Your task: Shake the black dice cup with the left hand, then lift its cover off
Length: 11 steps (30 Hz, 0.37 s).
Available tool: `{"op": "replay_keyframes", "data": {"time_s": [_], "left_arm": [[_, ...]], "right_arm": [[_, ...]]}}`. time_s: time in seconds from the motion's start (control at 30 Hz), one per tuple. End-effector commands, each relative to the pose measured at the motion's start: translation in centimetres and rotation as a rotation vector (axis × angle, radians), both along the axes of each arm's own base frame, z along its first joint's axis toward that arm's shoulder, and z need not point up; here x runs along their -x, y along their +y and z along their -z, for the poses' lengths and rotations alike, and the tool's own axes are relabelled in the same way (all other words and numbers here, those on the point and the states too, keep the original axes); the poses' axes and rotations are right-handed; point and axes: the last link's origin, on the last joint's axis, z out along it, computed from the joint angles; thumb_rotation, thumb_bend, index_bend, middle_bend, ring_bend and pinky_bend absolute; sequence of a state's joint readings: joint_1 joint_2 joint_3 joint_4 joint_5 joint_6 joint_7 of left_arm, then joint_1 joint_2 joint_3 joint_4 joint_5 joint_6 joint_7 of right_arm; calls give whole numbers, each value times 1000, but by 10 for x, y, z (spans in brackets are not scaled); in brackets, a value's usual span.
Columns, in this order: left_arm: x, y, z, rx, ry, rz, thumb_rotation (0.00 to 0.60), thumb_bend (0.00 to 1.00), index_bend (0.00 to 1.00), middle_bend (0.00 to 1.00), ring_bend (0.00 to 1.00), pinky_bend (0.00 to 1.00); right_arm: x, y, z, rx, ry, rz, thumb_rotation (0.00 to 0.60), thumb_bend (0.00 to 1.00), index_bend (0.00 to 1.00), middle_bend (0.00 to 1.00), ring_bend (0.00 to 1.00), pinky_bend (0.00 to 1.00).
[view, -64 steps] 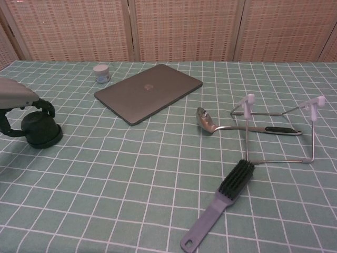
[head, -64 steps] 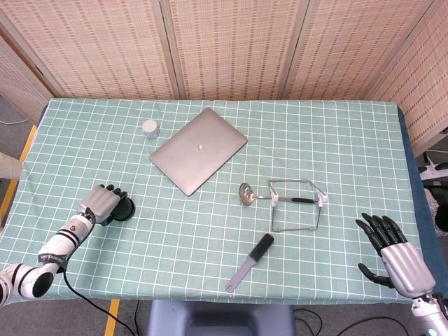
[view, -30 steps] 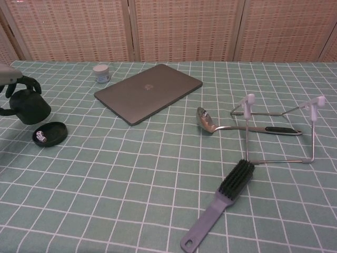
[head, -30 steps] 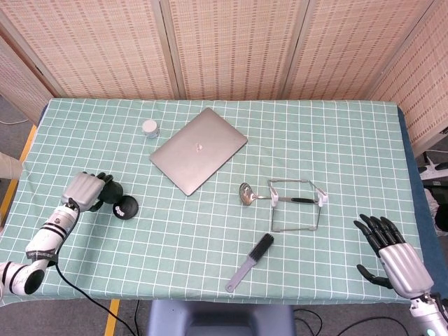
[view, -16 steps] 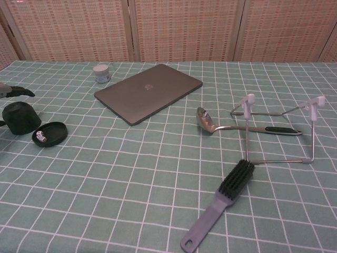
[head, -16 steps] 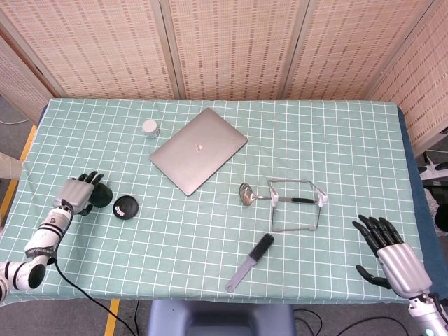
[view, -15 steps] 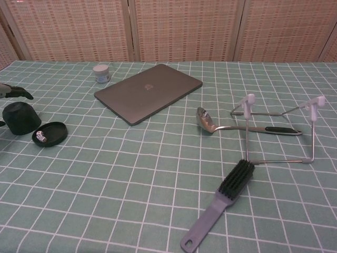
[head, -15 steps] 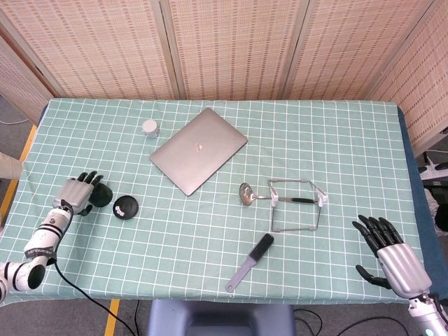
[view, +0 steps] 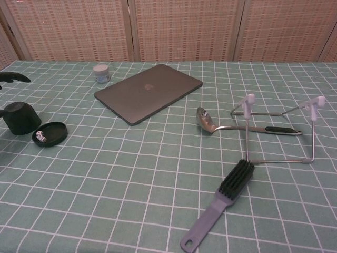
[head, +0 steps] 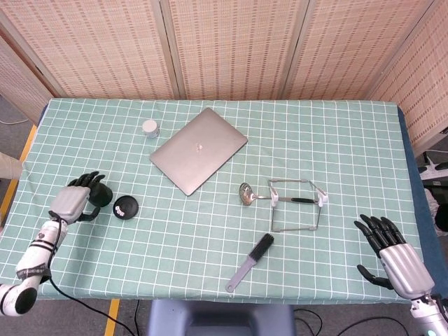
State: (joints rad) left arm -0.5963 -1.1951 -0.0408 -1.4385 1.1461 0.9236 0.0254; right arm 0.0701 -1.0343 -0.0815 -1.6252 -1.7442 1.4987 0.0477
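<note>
Since a moment ago our left hand (head: 70,201) has let go of the cover (view: 21,118) and lifted, fingers apart; cover and dice base (view: 50,133) sit just beyond its fingertips. Withdrawing carelessly, we could topple the cover.

woven screen panels (head: 231,45) behind table (head: 336,133)

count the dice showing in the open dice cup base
about 3, as far as shows: white dice lie together in the round black base, just right of the cover standing on the table. More could be hidden behind the base's rim.
</note>
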Motion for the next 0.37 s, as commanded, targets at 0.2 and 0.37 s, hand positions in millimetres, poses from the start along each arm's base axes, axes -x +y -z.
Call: {"op": "replay_keyframes", "data": {"time_s": [0.2,0.37], "left_arm": [[17,-143,-10,-100,-422,192,600,423,0,0,0,41],[21,-139,-6,-137,-345,205,600,422,0,0,0,40]], "right_arm": [[1,0,7,-7,25,-6,600,210,0,0,0,0],[-1,1,8,1,27,-12,600,210,0,0,0,0]]}}
